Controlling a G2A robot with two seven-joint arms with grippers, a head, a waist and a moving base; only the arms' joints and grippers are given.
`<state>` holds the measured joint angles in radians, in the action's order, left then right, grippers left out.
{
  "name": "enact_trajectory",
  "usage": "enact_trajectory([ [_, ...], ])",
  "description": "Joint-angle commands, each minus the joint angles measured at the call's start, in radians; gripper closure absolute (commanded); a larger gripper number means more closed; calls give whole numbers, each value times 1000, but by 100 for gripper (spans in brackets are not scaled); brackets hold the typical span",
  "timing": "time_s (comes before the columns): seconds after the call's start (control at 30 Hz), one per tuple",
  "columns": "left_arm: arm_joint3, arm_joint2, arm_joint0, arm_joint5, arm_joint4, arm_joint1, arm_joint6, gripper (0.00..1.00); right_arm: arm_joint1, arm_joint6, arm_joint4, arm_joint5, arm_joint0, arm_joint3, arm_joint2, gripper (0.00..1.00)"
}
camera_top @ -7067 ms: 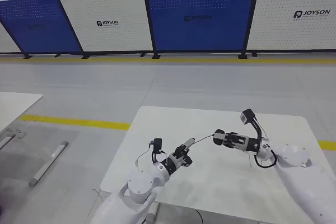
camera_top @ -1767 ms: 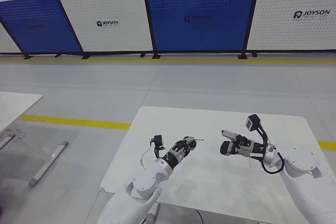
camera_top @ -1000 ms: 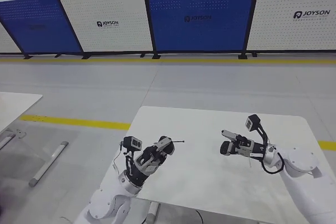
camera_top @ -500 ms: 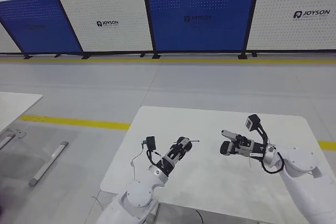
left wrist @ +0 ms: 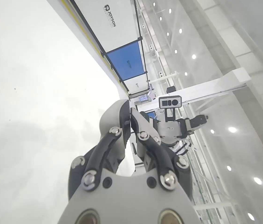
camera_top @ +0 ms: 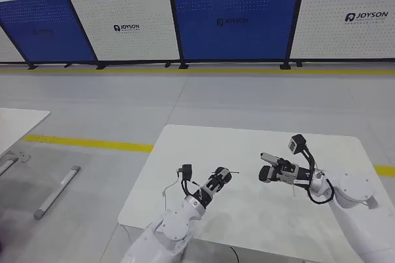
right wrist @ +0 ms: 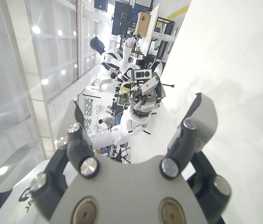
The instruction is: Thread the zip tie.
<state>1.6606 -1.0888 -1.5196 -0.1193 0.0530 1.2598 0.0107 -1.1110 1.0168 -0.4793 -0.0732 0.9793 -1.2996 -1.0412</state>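
1. The zip tie (right wrist: 169, 85) is showing as a thin black strap sticking out sideways from the left gripper (camera_top: 222, 175), above the white table (camera_top: 250, 223). A small knob is sitting at its free end. Whether that is the head or the tip is too small to tell. No closed loop is visible.
2. The left gripper's fingers are pressing together and pinching the strap near one end. In its own wrist view the strap is hidden between the pads.
3. The right gripper (camera_top: 264, 167) is standing with its jaws wide apart and is carrying nothing. It is hovering over the table, facing the left gripper and well apart from it.
4. Judgement: the tie is not yet threaded. The step in hand appears to be handing the strap over from the right gripper to the left, which now has it.
5. Recommended practice:
   - The left arm should be holding the strap level and steady, with the free end clear of the open jaws.
   - The right gripper should be moving away slowly from the strap, leaving the end itself exposed for insertion.
6. Risk noted: the strap is slender and likely springy, so a sideways knock could be flicking it off line or pulling it from the pinch.
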Motion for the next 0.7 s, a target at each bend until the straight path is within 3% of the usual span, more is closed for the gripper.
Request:
enact_trajectory([
  [0.0, 0, 0, 0, 0, 0, 0, 0, 100, 0, 0, 0, 0, 0, 0, 0, 0],
  [0.1, 0, 0, 0, 0, 0, 0, 0, 100, 5, -42, 100, 25, 4, -46, 7, 0],
  [0.23, 0, 0, 0, 0, 0, 0, 0, 100, 23, -19, 196, 112, 8, -104, -25, 0],
  [0.4, 0, 0, 0, 0, 0, 0, 0, 100, 56, -46, 273, 261, 22, -149, -148, 0],
  [0.5, 0, 0, 0, 0, 0, 0, 0, 100, 75, -31, 335, 386, 14, -161, -202, 0],
  [0.57, 0, 0, 0, 0, 0, 0, 0, 100, 85, 5, 388, 413, 8, -161, -212, 0],
  [0.67, 0, 0, 0, 0, 0, 0, 0, 100, 101, 72, 556, 413, -17, -112, -187, 0],
])
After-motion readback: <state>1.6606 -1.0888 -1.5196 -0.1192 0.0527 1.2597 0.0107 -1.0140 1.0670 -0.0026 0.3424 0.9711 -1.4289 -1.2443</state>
